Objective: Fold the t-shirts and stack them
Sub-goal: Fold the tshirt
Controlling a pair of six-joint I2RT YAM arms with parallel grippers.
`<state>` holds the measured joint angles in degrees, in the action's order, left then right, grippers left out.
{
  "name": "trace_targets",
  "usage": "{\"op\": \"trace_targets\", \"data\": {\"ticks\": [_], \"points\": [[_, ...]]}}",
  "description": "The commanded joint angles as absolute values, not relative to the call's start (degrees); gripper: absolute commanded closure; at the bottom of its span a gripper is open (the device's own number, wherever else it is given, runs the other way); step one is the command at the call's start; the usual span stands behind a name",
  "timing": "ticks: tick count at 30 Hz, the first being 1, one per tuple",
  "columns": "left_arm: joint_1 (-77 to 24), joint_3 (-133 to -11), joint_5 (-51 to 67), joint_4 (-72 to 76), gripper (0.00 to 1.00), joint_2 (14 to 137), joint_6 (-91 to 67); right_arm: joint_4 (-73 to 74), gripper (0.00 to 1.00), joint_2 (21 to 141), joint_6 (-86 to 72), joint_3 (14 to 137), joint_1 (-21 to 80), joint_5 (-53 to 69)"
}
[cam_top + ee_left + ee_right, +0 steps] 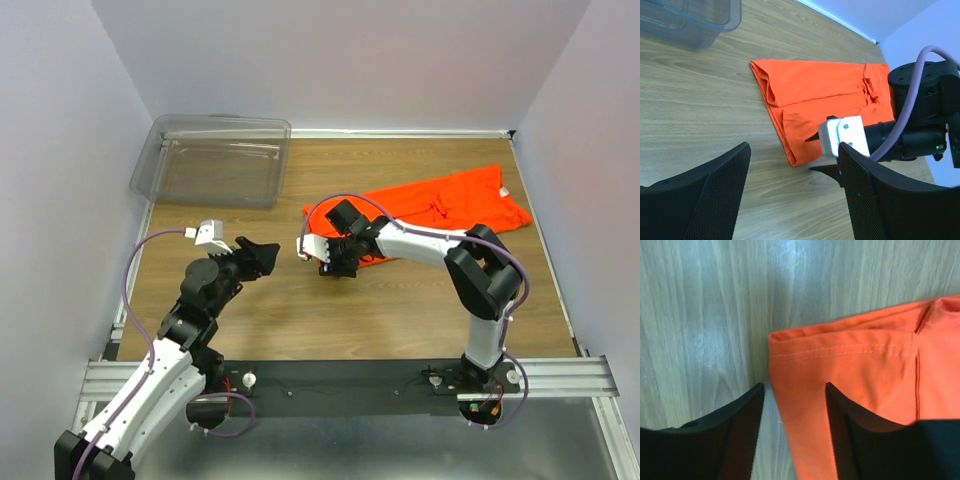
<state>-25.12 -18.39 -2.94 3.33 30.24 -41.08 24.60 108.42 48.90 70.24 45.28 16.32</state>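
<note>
Top external view: a wooden table [300, 320] stands between pale walls [60, 120]. A bright orange t-shirt [450, 200] lies on the far right part of the table, folded into a long band that runs from the right side toward the middle. A clear plastic bin [210, 195] sits at the far left corner, well apart from the t-shirt. The right claw [330, 265] reaches down to the near left corner of the t-shirt. In the right wrist view its two black fingers [735, 430] stand apart. One is over bare wood just beside the stitched hem and the other is over the orange fabric, so the hemmed edge lies between them, not pinched. Whether either finger touches the cloth is hard to tell from so close. The left claw [262, 257] hovers over bare wood to the left of the right claw, its jaws spread wide with nothing between them, pointing toward the t-shirt.
</note>
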Motion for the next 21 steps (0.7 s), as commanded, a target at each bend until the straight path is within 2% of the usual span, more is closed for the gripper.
{"op": "trace_targets", "data": {"ticks": [1,3,6,7,8,9,10,14,21], "points": [[-24.7,-19.0,-3.5,0.5,0.21,29.0,-42.6,21.8,0.42,111.8,48.1,71.3,45.8,12.0],[-24.7,-19.2,-4.6,0.1,0.22,28.7,-43.7,21.9,0.50,112.6,47.9,71.8,46.1,12.0],[-24.7,-19.6,-6.5,-2.8,0.24,28.1,-46.3,22.1,0.66,112.2,47.5,70.7,46.3,13.7],[-24.7,-19.7,-7.1,-3.5,0.26,27.6,-47.0,22.2,0.73,111.5,47.8,69.8,46.3,14.8],[-24.7,-19.9,-8.3,-4.3,0.27,27.3,-47.7,22.5,0.84,109.2,48.5,68.9,46.3,17.2],[-24.7,-19.8,-8.7,-4.8,0.28,27.1,-48.9,23.5,0.88,107.9,49.0,67.6,46.3,18.6],[-24.7,-19.4,-8.9,-5.2,0.31,26.6,-49.4,24.2,0.99,106.4,50.6,65.2,46.2,21.9],[-24.6,-17.5,-5.5,-2.0,0.39,27.0,-50.4,31.2,0.99,98.7,54.7,59.7,47.5,28.6],[-24.6,-15.7,10.2,14.0,0.40,38.0,-46.0,42.5,0.99,87.4,58.5,46.4,54.9,30.9]]}}
